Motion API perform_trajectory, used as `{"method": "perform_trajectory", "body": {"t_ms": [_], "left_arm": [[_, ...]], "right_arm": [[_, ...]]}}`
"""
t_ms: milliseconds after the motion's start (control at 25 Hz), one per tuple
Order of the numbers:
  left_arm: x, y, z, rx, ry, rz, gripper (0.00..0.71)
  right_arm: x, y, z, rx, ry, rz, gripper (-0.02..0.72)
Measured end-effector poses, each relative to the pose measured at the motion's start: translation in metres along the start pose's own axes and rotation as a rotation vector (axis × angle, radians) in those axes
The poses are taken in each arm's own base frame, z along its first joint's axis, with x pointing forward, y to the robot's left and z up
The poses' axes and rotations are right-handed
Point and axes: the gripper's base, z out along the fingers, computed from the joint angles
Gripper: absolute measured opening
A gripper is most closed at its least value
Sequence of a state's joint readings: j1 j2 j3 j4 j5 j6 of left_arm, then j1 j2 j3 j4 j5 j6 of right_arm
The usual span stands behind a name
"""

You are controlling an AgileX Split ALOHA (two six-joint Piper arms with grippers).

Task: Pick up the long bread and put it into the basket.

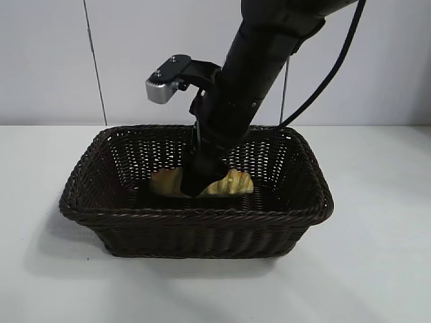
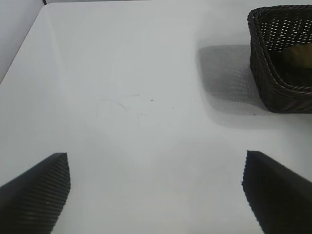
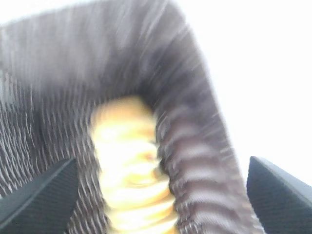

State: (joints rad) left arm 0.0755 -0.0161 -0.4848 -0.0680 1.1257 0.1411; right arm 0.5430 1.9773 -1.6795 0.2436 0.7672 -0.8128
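Inside the basket (image 1: 195,215), the right hand (image 3: 161,195) hangs with fingers spread wide, gripping nothing. Just below it the long bread (image 1: 232,183) lies on the basket floor. Off to the side, the left hand (image 2: 156,192) hovers, spread, over the white desk (image 2: 122,97).

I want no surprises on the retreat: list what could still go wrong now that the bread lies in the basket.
1. The right gripper is open but sits low inside the basket, right at the long bread; a sideways exit could drag the loaf or catch the wicker wall.
2. The right wrist view shows the loaf close against one basket wall, so a fingertip may brush it while lifting.
3. The left gripper, open over bare table, seems no hazard.
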Motion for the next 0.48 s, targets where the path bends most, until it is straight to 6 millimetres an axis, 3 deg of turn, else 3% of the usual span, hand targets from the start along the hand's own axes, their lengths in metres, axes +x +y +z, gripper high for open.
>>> {"method": "perform_trajectory", "body": {"t_ms": [320, 480], "left_arm": [[0.0, 0.0, 0.0, 0.0, 0.0, 0.0, 0.693], [0.0, 0.0, 0.0, 0.0, 0.0, 0.0, 0.693]], "right_arm": [[-0.029, -0.029, -0.058, 0.169, 0.052, 0.478, 0.652], [-0.034, -0.04, -0.087, 0.276, 0.082, 0.607, 0.652]]}}
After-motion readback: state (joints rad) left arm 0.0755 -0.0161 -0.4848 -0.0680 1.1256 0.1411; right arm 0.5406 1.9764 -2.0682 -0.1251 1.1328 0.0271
